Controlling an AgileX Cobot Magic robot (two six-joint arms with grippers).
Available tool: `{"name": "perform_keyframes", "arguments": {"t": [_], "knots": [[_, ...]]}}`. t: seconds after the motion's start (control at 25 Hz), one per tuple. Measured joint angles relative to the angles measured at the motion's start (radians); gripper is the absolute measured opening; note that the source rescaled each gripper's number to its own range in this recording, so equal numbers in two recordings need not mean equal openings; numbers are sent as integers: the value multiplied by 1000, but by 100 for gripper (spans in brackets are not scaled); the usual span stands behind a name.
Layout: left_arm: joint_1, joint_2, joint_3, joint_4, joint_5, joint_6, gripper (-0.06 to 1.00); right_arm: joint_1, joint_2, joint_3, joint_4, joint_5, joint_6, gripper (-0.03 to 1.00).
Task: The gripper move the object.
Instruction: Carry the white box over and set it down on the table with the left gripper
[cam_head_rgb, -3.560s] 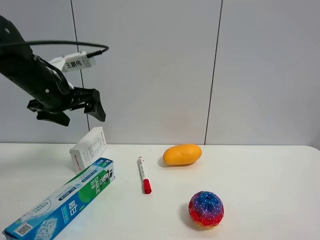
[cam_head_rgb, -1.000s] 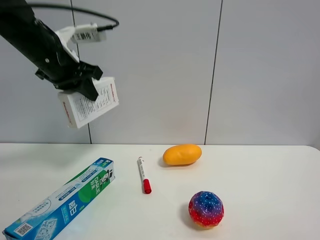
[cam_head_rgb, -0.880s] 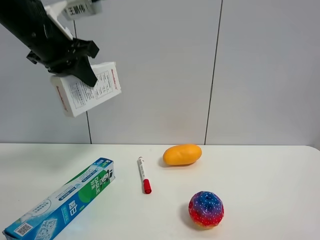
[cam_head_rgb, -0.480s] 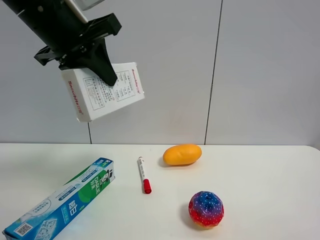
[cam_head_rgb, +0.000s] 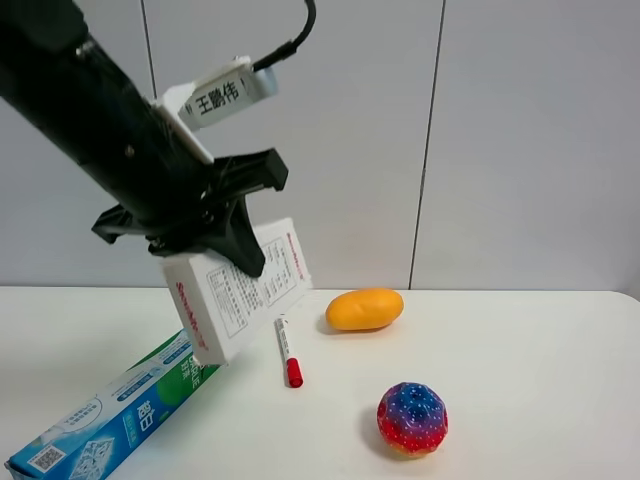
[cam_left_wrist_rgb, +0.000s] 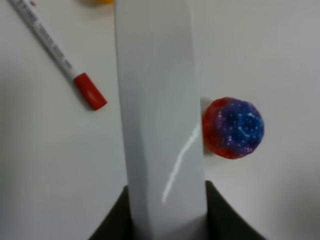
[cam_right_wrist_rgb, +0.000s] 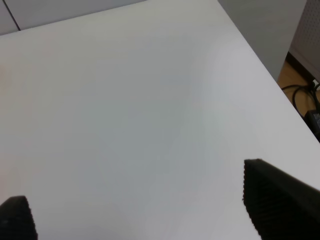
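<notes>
- Left gripper (cam_head_rgb: 205, 255), black, carrying a white bracket (cam_head_rgb: 218, 97) with a printed label and a black cable (cam_head_rgb: 292, 42), hangs above the white surface (cam_head_rgb: 530, 380).
- Its fingers are closed on the object (cam_head_rgb: 240, 292), one pressed against each broad face; one black finger (cam_head_rgb: 243, 252) lies across the printed face.
- The object is a white box with small black text and red lettering along one edge. It is tilted and juts down and away from the gripper.
- In the left wrist view the object (cam_left_wrist_rgb: 157, 100) runs straight out from the gripper (cam_left_wrist_rgb: 167, 222) and hides much of the surface beneath.
- A long blue-green toothpaste box (cam_head_rgb: 110, 415) lies below the gripper. The object's lower corner shows in front of it, and contact cannot be told.
- A marker (cam_head_rgb: 287, 350) with a red cap lies below the gripper, just beside the object's far end.
- An orange-yellow fruit (cam_head_rgb: 364, 309) sits further out on the gripper's right-hand side.
- A red-and-blue speckled ball (cam_head_rgb: 411, 418) rests well below and to the right of the gripper.
- Right gripper (cam_right_wrist_rgb: 150, 215) is spread wide with nothing between its fingers, over bare surface near an edge.
</notes>
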Motion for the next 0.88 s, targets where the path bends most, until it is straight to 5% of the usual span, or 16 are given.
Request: {"name": "perform_keyframes", "arguments": {"t": [0.24, 0.48, 0.88], "knots": [[0, 0, 197, -4, -231, -11, 1, 0, 0, 0, 0, 0, 0, 100], [0, 0, 285, -1, -262, -5, 1, 0, 0, 0, 0, 0, 0, 100], [-65, 0, 285, 29, -295, 205, 1, 0, 0, 0, 0, 0, 0, 100]]}}
